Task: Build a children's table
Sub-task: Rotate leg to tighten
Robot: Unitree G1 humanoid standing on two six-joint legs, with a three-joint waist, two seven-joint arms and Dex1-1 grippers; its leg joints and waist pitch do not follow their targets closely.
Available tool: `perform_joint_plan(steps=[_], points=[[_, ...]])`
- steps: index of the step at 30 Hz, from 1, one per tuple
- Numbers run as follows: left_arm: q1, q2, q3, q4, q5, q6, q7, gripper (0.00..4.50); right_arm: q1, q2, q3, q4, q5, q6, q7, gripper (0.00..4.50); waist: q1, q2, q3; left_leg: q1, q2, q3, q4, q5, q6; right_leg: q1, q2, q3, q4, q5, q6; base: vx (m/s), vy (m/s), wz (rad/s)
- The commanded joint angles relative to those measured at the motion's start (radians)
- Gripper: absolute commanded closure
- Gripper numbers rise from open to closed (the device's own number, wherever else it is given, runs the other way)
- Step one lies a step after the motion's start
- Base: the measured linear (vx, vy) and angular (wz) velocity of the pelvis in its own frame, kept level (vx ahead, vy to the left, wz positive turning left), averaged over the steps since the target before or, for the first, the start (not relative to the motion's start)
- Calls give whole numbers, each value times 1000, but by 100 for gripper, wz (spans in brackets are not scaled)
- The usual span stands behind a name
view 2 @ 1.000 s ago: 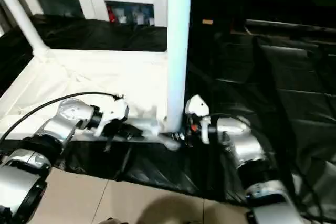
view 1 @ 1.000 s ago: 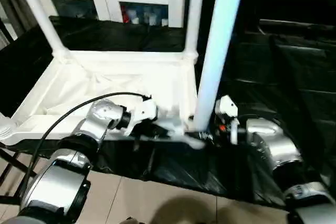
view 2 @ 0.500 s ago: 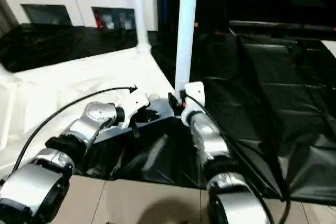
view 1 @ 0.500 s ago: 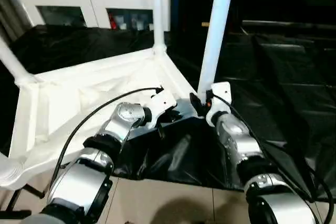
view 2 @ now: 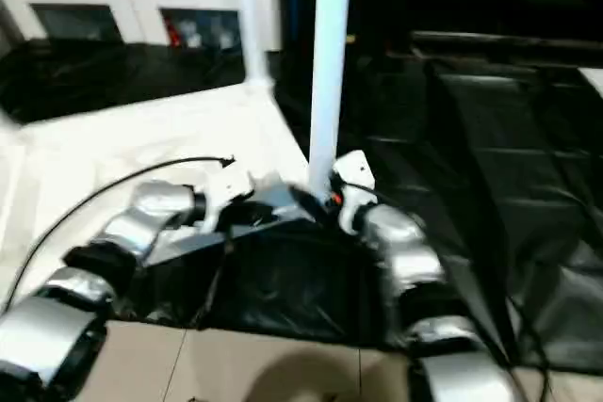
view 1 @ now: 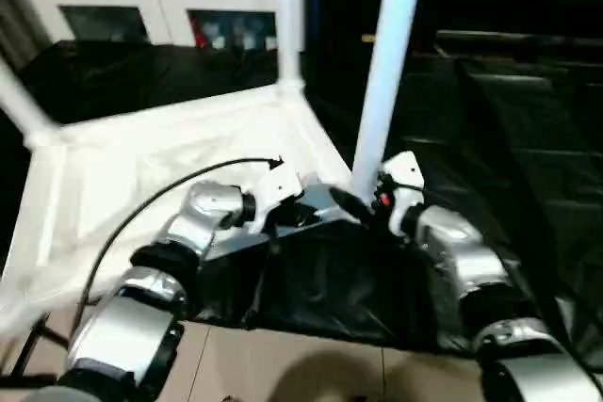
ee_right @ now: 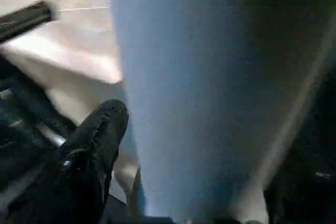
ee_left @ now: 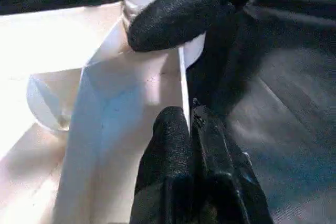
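Our tabletop [view 1: 170, 152] lies underside up on the black-covered worktop [view 1: 509, 129], near corner toward us, with three legs standing upright in its sockets: the near leg [view 1: 384, 63], a far one [view 1: 287, 16] and one at the left [view 1: 21, 105]. Our left gripper [ee_left: 190, 129] is pressed together, pinching the tabletop's rim at the near corner; our right gripper [view 1: 363, 202] straddles the near leg's base, fingers [ee_right: 97, 135] spread wider than a second ago. Since then our view has swung, and the tabletop now shows corner-on.

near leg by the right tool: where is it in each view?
Left eye: near leg, right of centre, rising from the tabletop corner.
Right eye: centre.
Left wrist: its base behind the right tool's finger.
Right wrist: wide pale column, close up.
Shared landmark: the corner socket it stands in.
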Motion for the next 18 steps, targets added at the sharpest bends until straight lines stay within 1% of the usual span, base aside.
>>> perform_joint_plan(steps=[1,2,3,4,5,6,7,9,12,13,14,15,18], points=[[2,-9,-28,-21,-1,-22,-56,450,13,5,53,-31,9,6,86,79,7,-3,-75,11,40,-9,-60,-143,123,52,-55,38,-40,-39,-297,0,0,0],[5,6,-27,-26,-17,-27,-122,450,19,-38,67,-62,26,26,196,79,13,-9,-75,9,37,-10,-60,-140,127,61,-53,35,-39,-28,-298,0,0,0],[6,14,-27,-29,-25,-29,-158,450,22,-61,73,-78,37,40,254,94,14,-7,-75,7,37,-9,-58,-140,131,60,-55,37,-36,-22,-302,0,0,0],[6,14,-27,-29,-25,-29,-158,450,22,-61,73,-78,37,40,254,113,15,-6,-73,8,37,-9,-59,-143,135,60,-54,36,-38,-28,-302,0,0,0],[6,23,-29,-28,-28,-31,-186,450,25,-87,85,-93,44,57,316,116,18,-7,-72,10,39,-10,-61,-154,134,59,-54,36,-41,-44,-300,0,0,0],[6,27,-31,-27,-30,-34,-198,450,27,-98,90,-99,46,64,342,116,21,-5,-71,11,42,-9,-61,-167,128,56,-57,38,-41,-64,-298,0,0,0],[5,35,-35,-23,-34,-37,-221,450,30,-120,104,-110,44,74,388,125,22,-7,-70,12,41,-9,-63,-176,123,56,-57,38,-44,-82,-296,0,0,0],[3,41,-36,-21,-37,-37,-236,450,32,-135,116,-122,45,92,422,153,27,-10,-67,15,43,-9,-66,-204,99,54,-59,40,-49,-146,-282,0,0,0],[-1,54,-37,-16,-37,-43,-265,450,34,-161,141,-137,41,112,483,172,28,-12,-66,17,43,-9,-67,-219,84,51,-59,41,-53,-181,-272,0,0,0],[-1,54,-37,-16,-37,-43,-265,450,34,-161,141,-137,41,112,483,172,29,-12,-66,17,43,-9,-67,-215,83,51,-59,41,-54,-186,-269,0,0,0],[-4,61,-37,-10,-36,-42,-287,450,32,-173,158,-138,35,124,522,184,30,-12,-66,17,43,-9,-67,-213,83,51,-59,41,-54,-188,-270,0,0,0],[-6,65,-38,-8,-34,-44,-292,450,30,-174,164,-134,31,124,531,193,31,-11,-67,14,43,-10,-66,-198,85,53,-60,41,-52,-181,-268,0,0,0],[-7,66,-37,-7,-33,-46,-297,450,30,-175,166,-134,30,124,537,197,32,-12,-69,13,42,-10,-65,-178,86,54,-61,41,-49,-161,-268,0,0,0]])
